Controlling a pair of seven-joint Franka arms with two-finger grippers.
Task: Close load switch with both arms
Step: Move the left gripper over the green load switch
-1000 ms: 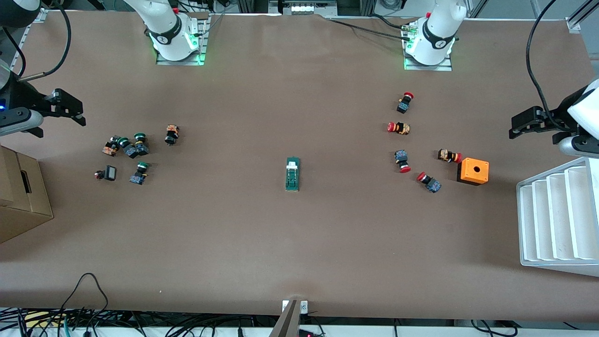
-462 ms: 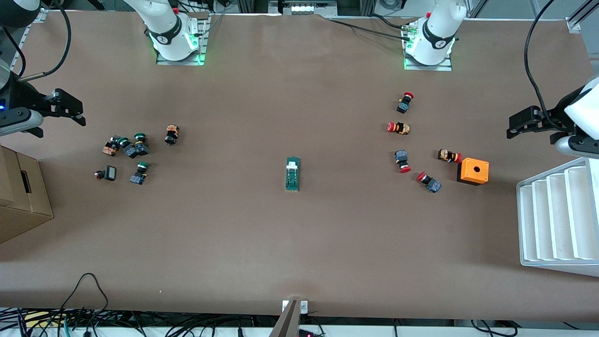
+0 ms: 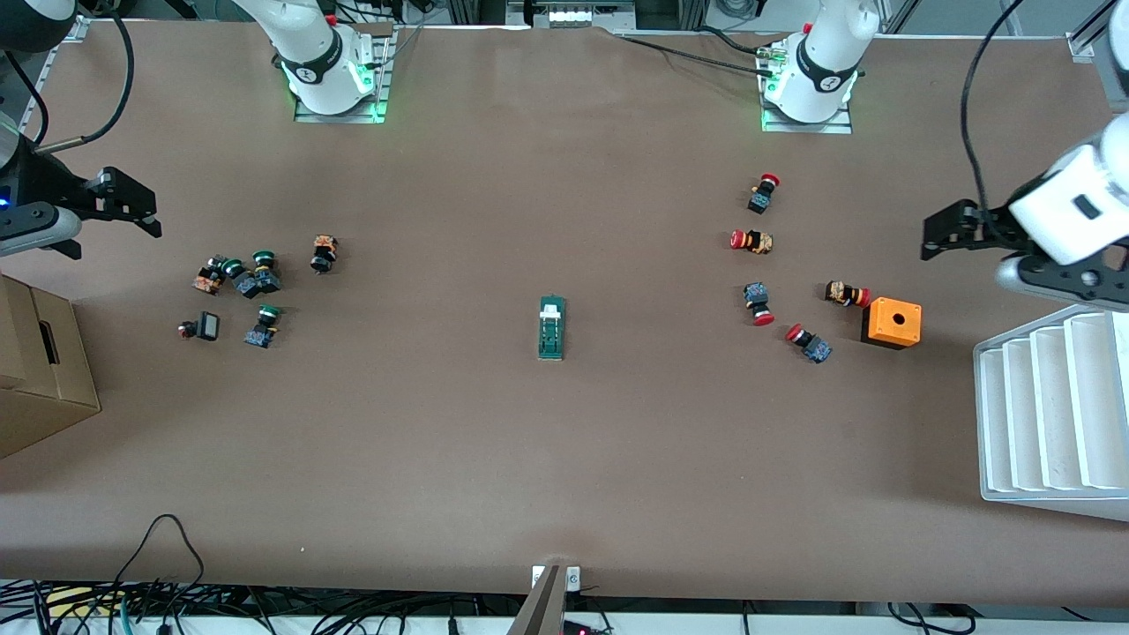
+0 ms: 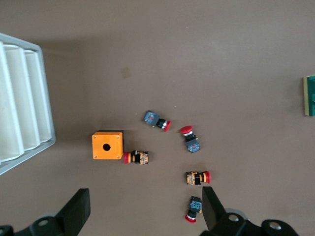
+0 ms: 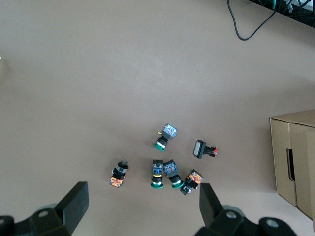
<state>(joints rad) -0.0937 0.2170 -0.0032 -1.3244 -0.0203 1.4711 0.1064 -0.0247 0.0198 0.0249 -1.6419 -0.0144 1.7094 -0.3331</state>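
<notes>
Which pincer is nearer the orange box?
Left. The left pincer hangs open just past the orange box, at its own end of the table; the right pincer waits open at the other end.

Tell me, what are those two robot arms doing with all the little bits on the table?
Nothing is being held yet. The small dark-green load switch with a white end lies alone mid-table. The left claw hangs open above the orange box with a hole and the red-capped push buttons. The right claw hangs open near the green-capped push buttons.
</notes>
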